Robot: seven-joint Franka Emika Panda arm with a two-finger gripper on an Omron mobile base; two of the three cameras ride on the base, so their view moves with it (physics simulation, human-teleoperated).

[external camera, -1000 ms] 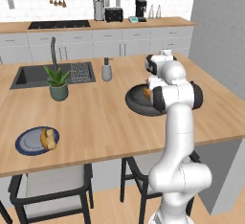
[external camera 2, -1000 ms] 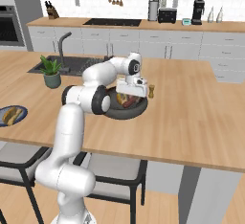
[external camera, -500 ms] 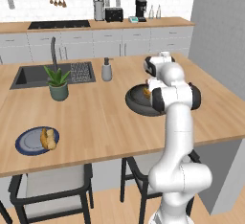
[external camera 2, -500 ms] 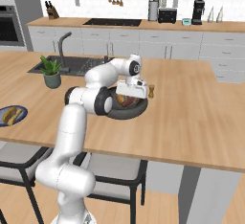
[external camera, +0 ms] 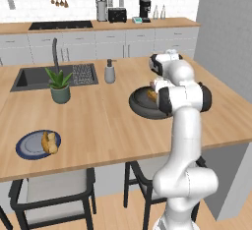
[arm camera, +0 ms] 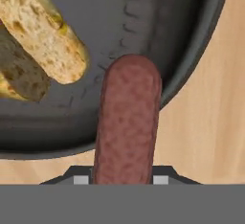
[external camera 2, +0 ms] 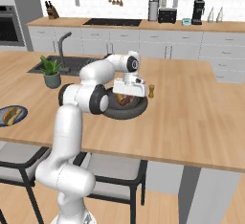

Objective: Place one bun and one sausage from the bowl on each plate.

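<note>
A: Item one, the claw (external camera 2: 128,94)?
B: Clenched on a sausage (arm camera: 127,122). In the hand view the reddish-brown sausage runs up from between the finger tips, its rounded far end over the inner wall of the bowl (arm camera: 191,41). In the right base view the hand sits low over the bowl's far right rim.

A: Item two, the bowl?
B: Wide, shallow, dark grey, thick rim. It stands on the wooden island counter (external camera: 108,121), right in front of the arm. In the left base view the arm's white links cover its right side.

A: Contents?
B: A bun (arm camera: 45,29), pale and crusty, lies on the bowl floor up and to the left of the sausage in the hand view, apart from it. A darker, shadowed piece lies under the bun's left edge; I cannot tell what it is.

A: Item three, plates?
B: One blue plate (external camera: 27,148) near the front left edge of the counter, well apart from the bowl. It carries a bun-like piece on its right half.

A: Other stock on the counter?
B: A potted plant (external camera: 60,85) by the sink (external camera: 34,79), a soap dispenser (external camera: 110,71) between the sink and the bowl, and a small brown shaker (external camera 2: 151,91) just beside the bowl's far right rim.
</note>
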